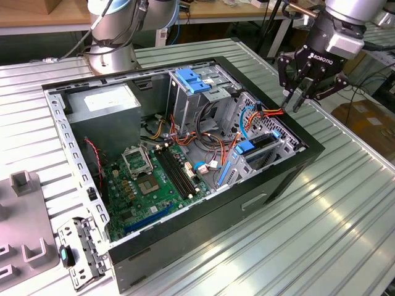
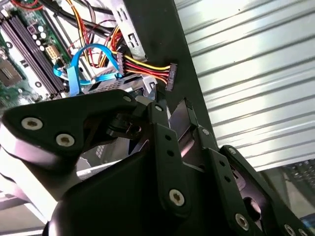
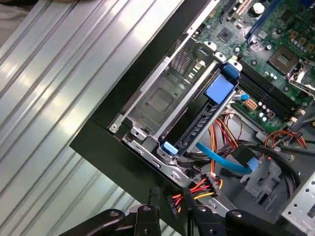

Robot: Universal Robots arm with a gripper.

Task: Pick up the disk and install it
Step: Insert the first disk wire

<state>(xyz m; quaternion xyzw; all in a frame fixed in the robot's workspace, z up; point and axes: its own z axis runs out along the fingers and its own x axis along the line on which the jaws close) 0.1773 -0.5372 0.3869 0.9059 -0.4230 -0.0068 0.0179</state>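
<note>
On the ribbed worktop [image 1: 345, 209], at the exterior view's left, saw a grey fixture block [image 1: 24, 216] and, just beside it, a small metal bracket [image 1: 83, 253]. Next found the open black computer case [image 1: 185, 237], with the grey power-supply box [image 1: 102, 105] in its far left corner and the green motherboard [image 1: 154, 179] flat on its floor. Noted a light-blue latch plate [image 1: 194, 80] atop the tall drive cage near the middle. Farther right, located the disk [image 1: 260, 143] [image 3: 197, 128] standing on edge in the low drive cage at the case's right corner, dark body with blue rails, touched by nothing. Spotted a red-and-yellow power cable [image 1: 274, 113] hanging just beyond it. At the far right, caught the gripper [image 1: 293, 103] hovering over the case's rim above that cable, fingers slightly apart and gripping nothing, near the disk but clear of it.
</note>
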